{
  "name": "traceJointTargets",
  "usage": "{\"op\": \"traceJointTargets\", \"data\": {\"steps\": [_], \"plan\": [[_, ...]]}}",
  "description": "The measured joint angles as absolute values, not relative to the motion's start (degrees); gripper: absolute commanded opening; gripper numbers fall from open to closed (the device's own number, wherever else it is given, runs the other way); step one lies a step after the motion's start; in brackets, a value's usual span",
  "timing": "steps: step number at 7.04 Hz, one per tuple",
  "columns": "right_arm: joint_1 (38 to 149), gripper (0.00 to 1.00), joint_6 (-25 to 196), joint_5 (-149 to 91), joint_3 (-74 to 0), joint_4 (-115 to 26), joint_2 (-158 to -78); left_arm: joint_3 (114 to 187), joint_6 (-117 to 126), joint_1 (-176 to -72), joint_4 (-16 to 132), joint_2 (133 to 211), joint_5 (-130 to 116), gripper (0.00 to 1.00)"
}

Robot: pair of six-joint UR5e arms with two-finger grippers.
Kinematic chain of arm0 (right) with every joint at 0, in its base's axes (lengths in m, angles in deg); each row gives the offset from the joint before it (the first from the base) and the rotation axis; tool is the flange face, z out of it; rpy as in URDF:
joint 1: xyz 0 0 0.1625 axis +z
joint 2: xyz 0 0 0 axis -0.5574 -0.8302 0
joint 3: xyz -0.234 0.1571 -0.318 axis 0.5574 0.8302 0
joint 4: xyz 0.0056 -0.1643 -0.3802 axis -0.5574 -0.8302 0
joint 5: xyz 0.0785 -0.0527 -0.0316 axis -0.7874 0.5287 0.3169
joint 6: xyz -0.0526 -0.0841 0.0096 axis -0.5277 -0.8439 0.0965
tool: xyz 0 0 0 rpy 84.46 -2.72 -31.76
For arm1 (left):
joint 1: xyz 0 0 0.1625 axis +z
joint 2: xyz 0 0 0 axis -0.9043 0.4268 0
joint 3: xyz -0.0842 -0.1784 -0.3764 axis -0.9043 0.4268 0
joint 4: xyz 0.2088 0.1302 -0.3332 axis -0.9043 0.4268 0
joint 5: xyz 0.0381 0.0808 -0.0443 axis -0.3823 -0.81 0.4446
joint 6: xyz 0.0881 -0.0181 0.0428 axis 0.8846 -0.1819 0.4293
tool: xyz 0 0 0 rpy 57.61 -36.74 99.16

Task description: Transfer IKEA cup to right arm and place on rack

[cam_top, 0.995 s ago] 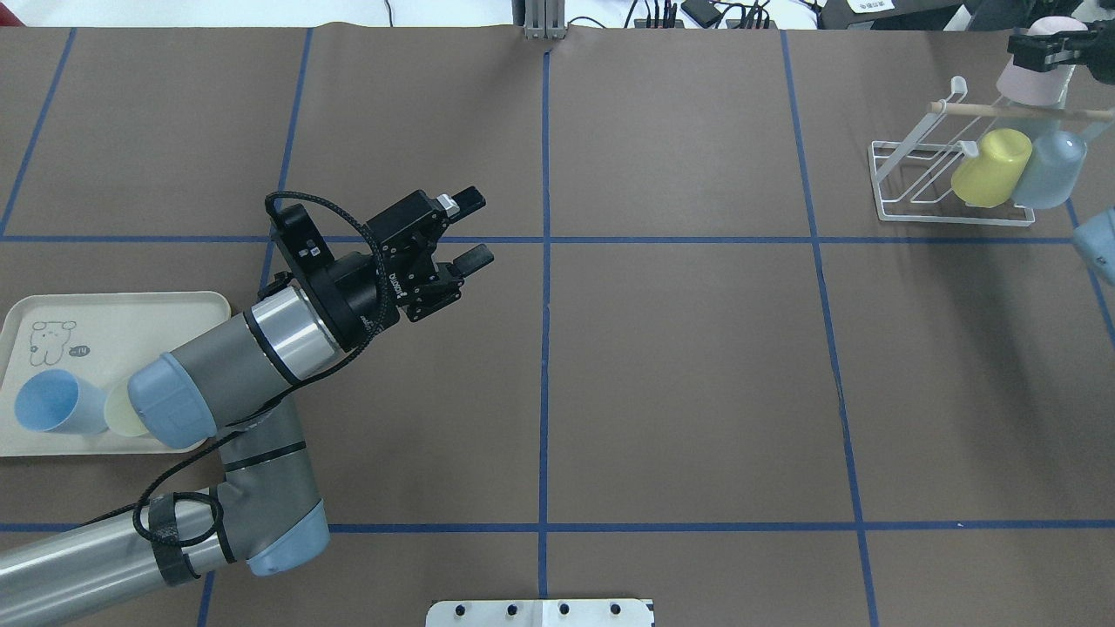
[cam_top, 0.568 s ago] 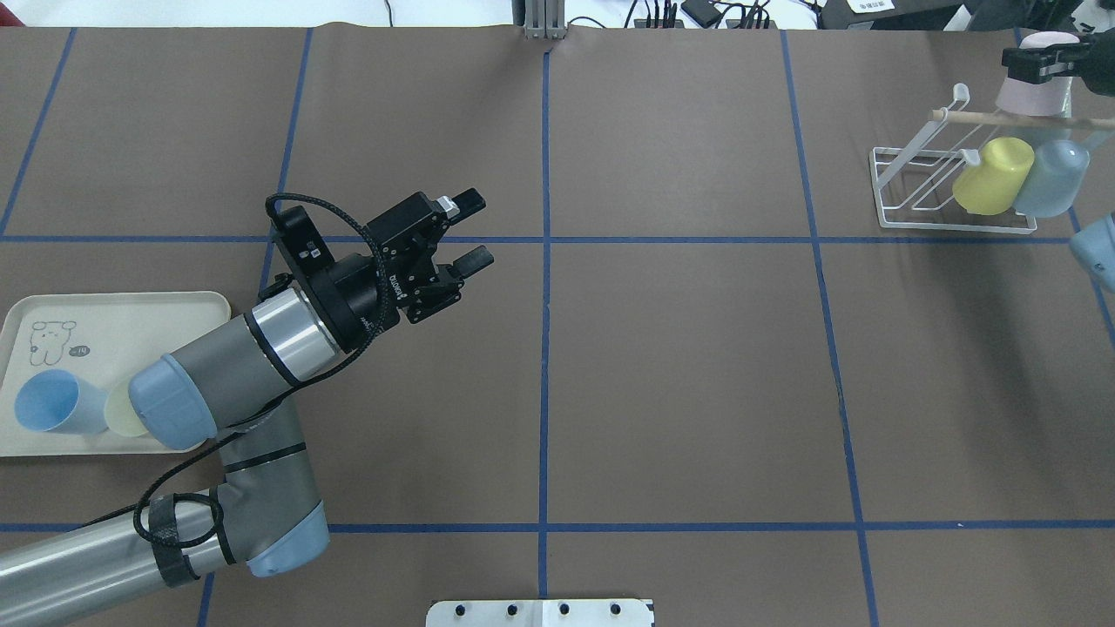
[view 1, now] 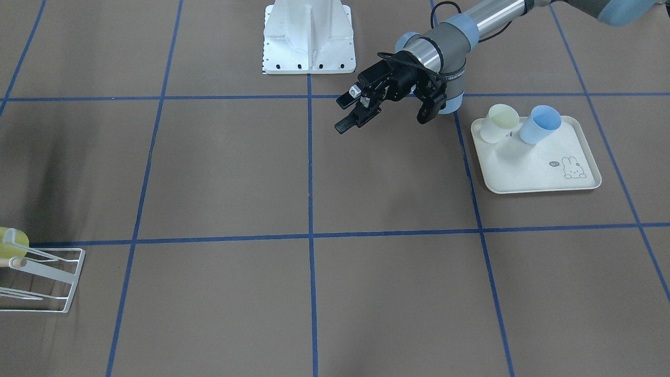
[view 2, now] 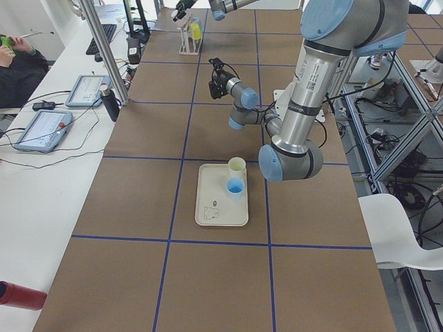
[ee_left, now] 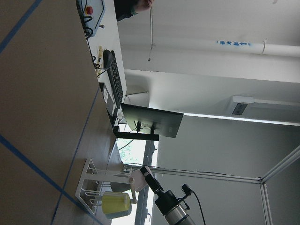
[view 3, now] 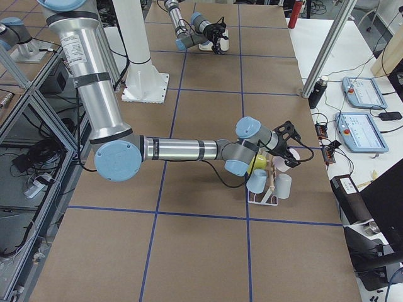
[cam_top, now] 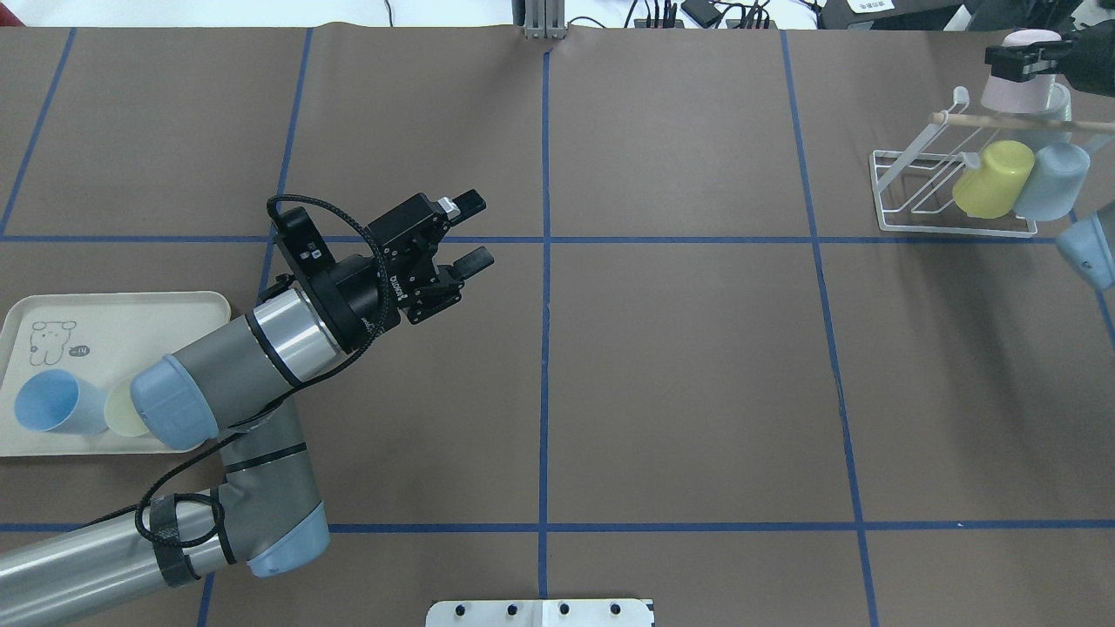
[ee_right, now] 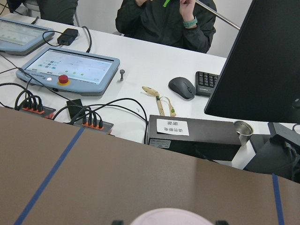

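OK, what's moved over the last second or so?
The right gripper, shut on the pink cup, carried it a little toward the table's middle, beside the rack. The rack, with the yellow cup and grey-blue cup on it, shifted slightly toward the robot. Nothing was let go. The left gripper, open and empty, and the tray stayed put.

A pink cup [cam_top: 1015, 90], yellow cup [cam_top: 993, 178], grey-blue cup [cam_top: 1050, 180]; white rack [cam_top: 949, 231]; brown blue-lined table [cam_top: 679, 348].

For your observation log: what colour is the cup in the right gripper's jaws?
The cup is pale pink, clearest in the overhead exterior view.
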State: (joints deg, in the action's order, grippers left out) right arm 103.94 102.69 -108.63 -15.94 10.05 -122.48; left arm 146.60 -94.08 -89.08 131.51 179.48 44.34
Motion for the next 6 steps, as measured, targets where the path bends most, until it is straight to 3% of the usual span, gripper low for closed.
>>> {"op": "traceJointTargets", "data": {"steps": [6], "plan": [[103.85, 0.00, 102.08, -105.41, -15.62, 9.99, -122.10, 146.55, -94.08, -88.07, 131.52, 179.50, 43.88, 1.00]]}}
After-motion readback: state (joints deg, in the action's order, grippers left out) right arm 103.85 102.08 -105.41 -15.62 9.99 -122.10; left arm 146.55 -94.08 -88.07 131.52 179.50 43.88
